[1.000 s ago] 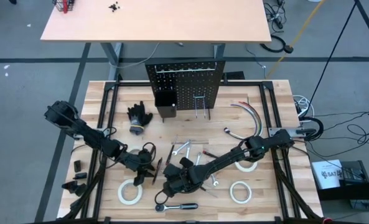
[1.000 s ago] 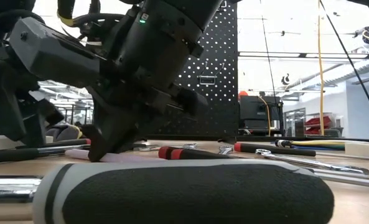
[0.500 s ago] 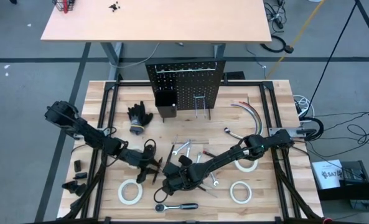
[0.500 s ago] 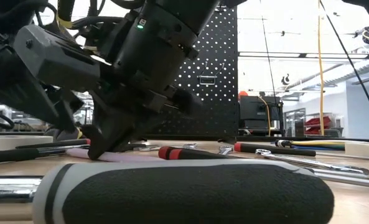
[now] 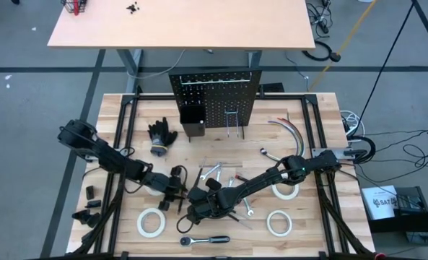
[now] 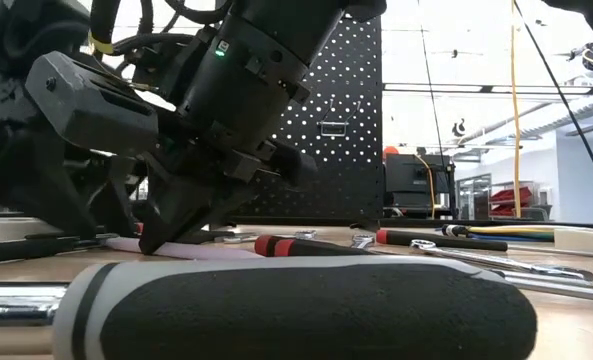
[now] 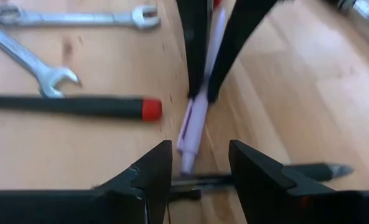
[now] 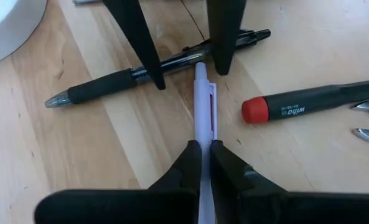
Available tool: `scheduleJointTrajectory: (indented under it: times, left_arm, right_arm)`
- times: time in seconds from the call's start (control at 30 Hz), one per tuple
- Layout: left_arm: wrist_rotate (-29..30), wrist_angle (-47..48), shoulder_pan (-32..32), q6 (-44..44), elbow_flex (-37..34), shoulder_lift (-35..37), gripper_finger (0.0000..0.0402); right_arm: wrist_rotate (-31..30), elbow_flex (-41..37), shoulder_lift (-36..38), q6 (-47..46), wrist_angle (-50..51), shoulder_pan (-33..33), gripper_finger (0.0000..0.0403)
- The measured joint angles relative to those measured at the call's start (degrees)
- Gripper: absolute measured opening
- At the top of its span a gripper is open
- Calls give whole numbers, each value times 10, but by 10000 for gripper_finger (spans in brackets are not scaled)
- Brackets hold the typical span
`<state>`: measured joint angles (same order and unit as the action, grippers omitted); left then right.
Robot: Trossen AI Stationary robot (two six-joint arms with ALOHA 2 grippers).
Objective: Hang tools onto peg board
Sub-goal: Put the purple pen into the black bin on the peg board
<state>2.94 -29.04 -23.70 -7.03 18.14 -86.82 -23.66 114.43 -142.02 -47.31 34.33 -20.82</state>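
A: Step in hand?

B: By the look of it, a pick-up from the desk (image 5: 322,115), near its front middle. Right pincer (image 8: 204,146) pressed together around the middle of a lilac pen (image 8: 206,99) lying flat on the wood. Left pincer (image 7: 200,152) spread, facing the right one, a finger on either side of one end of the pen, not closed on it.

A: Around the pen?

B: Black pen (image 8: 147,68) lying crosswise just past its tip; touching or only close, cannot tell. Red-capped black screwdriver (image 8: 308,106) just beside. Two silver wrenches (image 7: 72,17) a little farther off.

A: And the board?

B: Peg board (image 5: 215,97) upright at the far edge of the desk, well apart from both pincers, with a black bin (image 5: 192,119) on its face.

A: Next move?

B: Likely a handover or a joint lift: closing the left pincer on a free end, or raising the pen with the right alone. Calls for care not to drag the black pen along. After that, a long carry to the board, probably into the bin, with no hole in a pen for a hook. Task barely begun, judging by the tools lying on the desk.
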Motion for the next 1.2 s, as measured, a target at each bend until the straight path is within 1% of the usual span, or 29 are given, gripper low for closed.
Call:
scheduleJointTrajectory:
  times: [0.17,0.27,0.43,0.6,0.67,0.93,1.2]
  left_arm:
    - [1,-13,0,-31,2,-30,160]
    - [-1,-19,0,-42,2,-36,146]
    - [-2,-15,1,-43,2,-36,96]
    - [-11,-14,0,-47,1,-37,29]
    - [-14,-16,0,-50,1,-37,9]
    - [-17,-14,0,-50,1,-37,2]
    - [-19,-13,0,-57,1,-33,1]
  right_arm:
    - [-1,0,0,0,-3,0,9]
    - [-1,0,0,0,-4,-1,9]
    - [-2,0,0,-1,-5,-3,10]
    - [1,0,0,-1,-8,-3,14]
    - [2,0,0,-1,-8,-4,22]
    - [2,0,0,-22,-5,-4,64]
    - [13,1,0,-44,8,-5,72]
